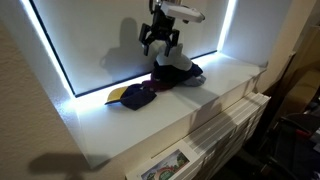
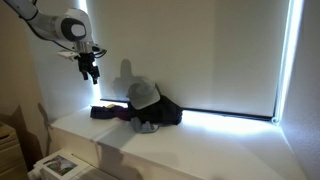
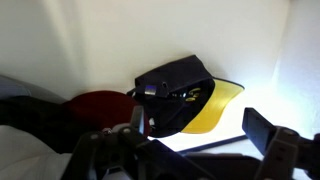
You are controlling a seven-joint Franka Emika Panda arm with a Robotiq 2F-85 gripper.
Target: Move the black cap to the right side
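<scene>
On ledge (image 1: 175, 112), black cap (image 1: 137, 97), gripper (image 1: 160, 48) above

Blind (image 1: 110, 40) rises just behind black cap (image 1: 135, 97); ledge (image 1: 140, 135) in front open.

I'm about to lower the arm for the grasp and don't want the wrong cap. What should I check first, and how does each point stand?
1. Gripper open, nothing between the fingers: ok.
2. Black cap in the wrist view, yellow brim underside showing: ok.
3. Gripper apart from the caps, hanging above them: ok.
4. Gripper centred over the black cap: cannot tell.
5. Black cap free of the maroon cap beside it: cannot tell.
6. Bare ledge beside the pile for set-down: ok.
</scene>
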